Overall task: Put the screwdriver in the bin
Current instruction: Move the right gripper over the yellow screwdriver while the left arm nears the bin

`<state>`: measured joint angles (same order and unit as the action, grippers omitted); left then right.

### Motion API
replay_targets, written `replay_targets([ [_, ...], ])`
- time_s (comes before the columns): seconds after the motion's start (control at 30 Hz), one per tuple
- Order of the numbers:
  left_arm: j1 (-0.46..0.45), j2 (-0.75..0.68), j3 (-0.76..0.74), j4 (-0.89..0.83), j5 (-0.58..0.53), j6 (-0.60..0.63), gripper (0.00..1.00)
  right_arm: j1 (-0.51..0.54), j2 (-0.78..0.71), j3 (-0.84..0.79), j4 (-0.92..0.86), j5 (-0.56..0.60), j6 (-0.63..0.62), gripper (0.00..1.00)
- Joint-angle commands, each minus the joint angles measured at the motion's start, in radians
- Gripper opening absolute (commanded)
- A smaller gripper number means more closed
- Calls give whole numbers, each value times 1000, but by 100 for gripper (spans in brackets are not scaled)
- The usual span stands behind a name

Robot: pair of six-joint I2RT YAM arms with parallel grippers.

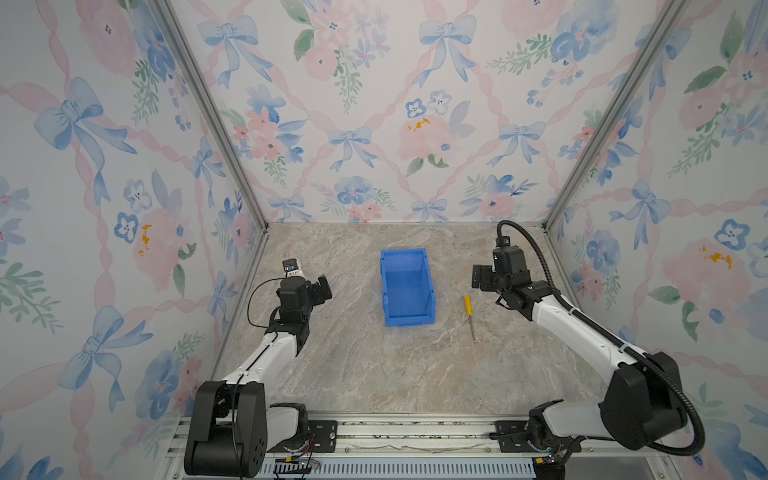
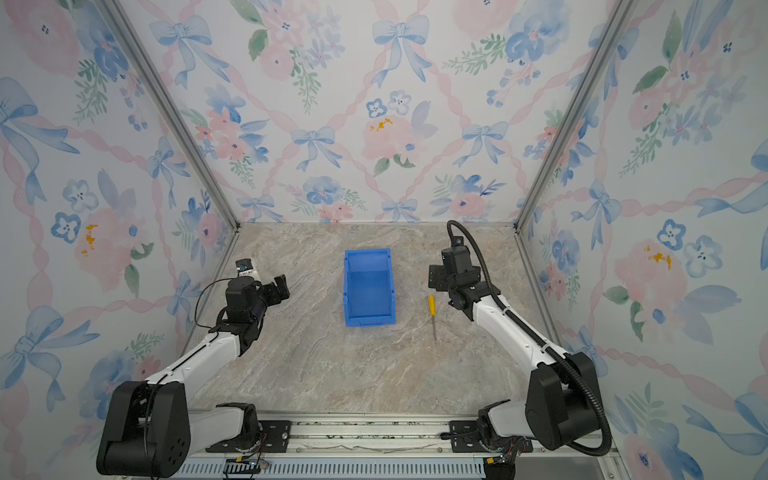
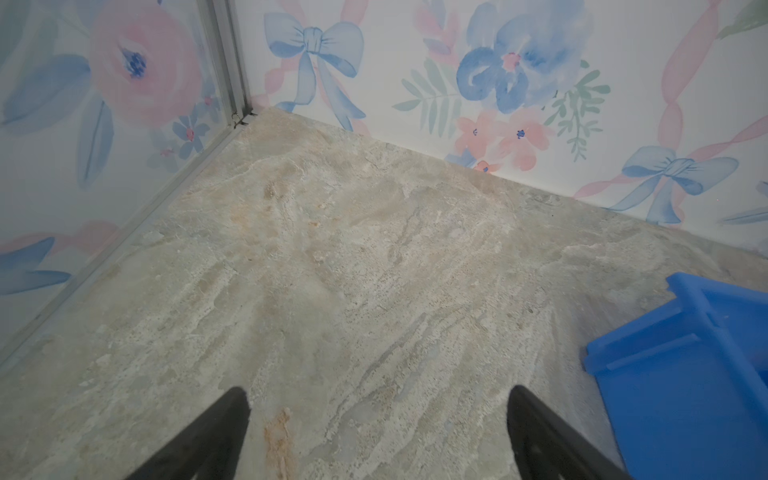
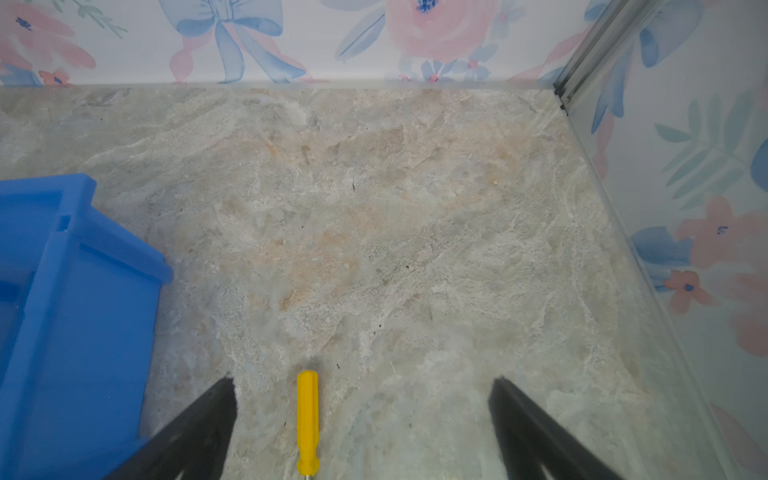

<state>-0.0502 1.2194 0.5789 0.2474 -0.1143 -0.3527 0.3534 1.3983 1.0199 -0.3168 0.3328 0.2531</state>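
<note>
The screwdriver (image 1: 469, 316) (image 2: 432, 316) lies flat on the marble table, just right of the bin, with its yellow handle pointing to the back and its thin shaft to the front. The blue bin (image 1: 409, 299) (image 2: 369, 291) stands mid-table with nothing in it. My right gripper (image 1: 480, 277) (image 2: 436, 276) hovers open just behind the handle end. In the right wrist view the yellow handle (image 4: 307, 419) shows between the spread fingers of the right gripper (image 4: 362, 384), untouched, and the bin (image 4: 75, 311) is off to one side. My left gripper (image 1: 323, 286) (image 2: 281, 286) (image 3: 379, 394) is open and holds nothing, left of the bin (image 3: 685, 374).
Floral-papered walls with metal corner posts (image 1: 552, 220) close in the table at the back and on both sides. A metal rail (image 1: 415, 432) carrying both arm bases runs along the front edge. Bare marble surface (image 1: 395, 374) lies in front of the bin.
</note>
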Motion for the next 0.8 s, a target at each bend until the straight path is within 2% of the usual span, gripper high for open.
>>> replay_targets([
  [0.0,-9,21,88,-245,175,-82,98,19,45,28,-191,-37,84,97],
  [0.07,-25,16,90,-247,285,-74,97,33,61,26,-195,-51,97,97],
  [0.2,-147,-13,105,-270,310,7,97,41,91,21,-179,-110,128,97],
  [0.33,-276,-54,112,-278,394,129,98,39,141,39,-183,-149,147,97],
  [0.5,-472,-114,99,-276,327,282,98,39,224,81,-208,-162,150,97],
  [0.77,-657,-118,143,-281,299,310,98,38,335,127,-190,-191,149,100],
])
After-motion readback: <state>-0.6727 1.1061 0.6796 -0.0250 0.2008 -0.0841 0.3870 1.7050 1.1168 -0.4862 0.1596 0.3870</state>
